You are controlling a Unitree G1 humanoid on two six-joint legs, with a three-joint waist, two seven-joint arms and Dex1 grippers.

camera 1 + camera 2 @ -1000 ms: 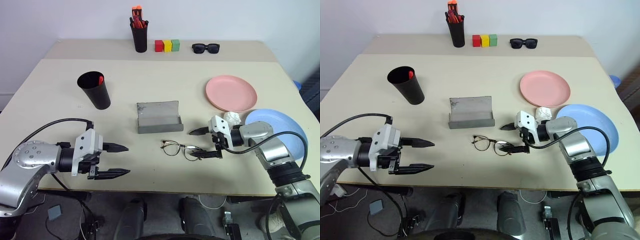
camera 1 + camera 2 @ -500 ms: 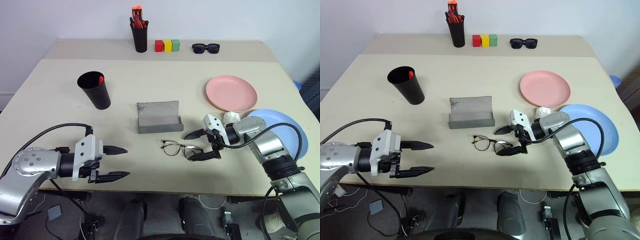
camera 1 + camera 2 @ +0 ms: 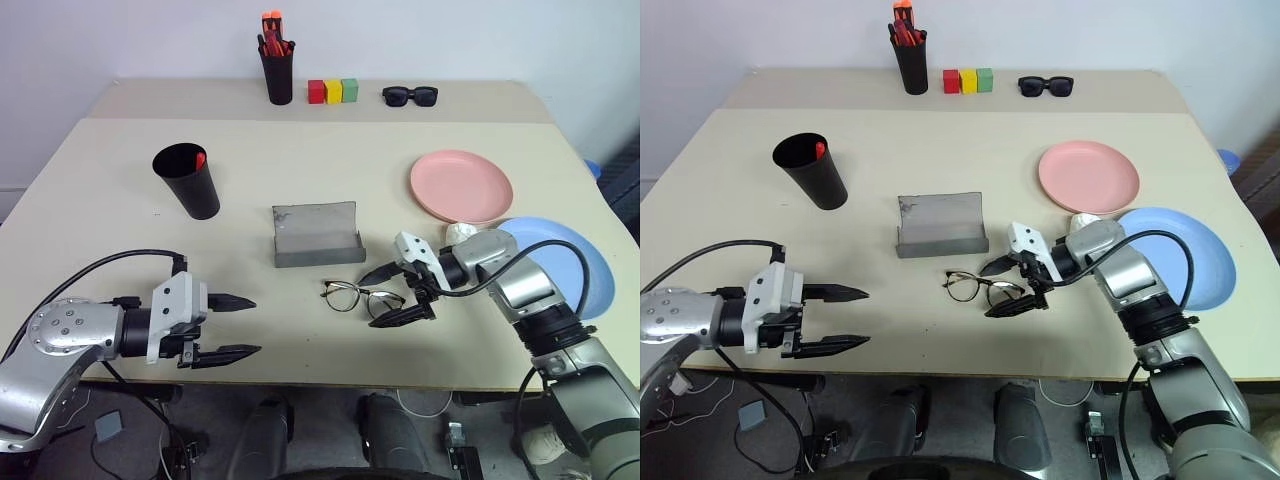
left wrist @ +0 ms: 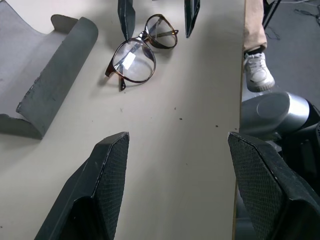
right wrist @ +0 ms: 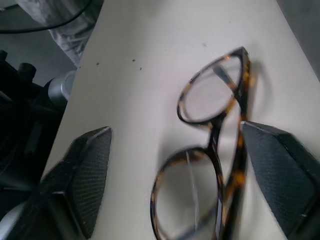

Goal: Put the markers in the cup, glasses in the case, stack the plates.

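The brown tortoiseshell eyeglasses point(image 3: 362, 297) lie folded open on the beige tabletop point(image 3: 300, 170), just in front of the grey hard-shell case point(image 3: 318, 236), whose lid stands open. The right hand point(image 3: 389, 296) sits at their right lens, its two black fingers apart, one on each side of the frame, not clamped. The left hand point(image 3: 232, 326) hovers over the near edge, fingers apart, holding nothing. The tapered black cup point(image 3: 188, 181) with a red marker point(image 3: 201, 159) stands far left. The salmon pink plate point(image 3: 461, 186) and light blue plate point(image 3: 580, 262) lie unstacked to the right, a crumpled white scrap point(image 3: 458, 233) between them.
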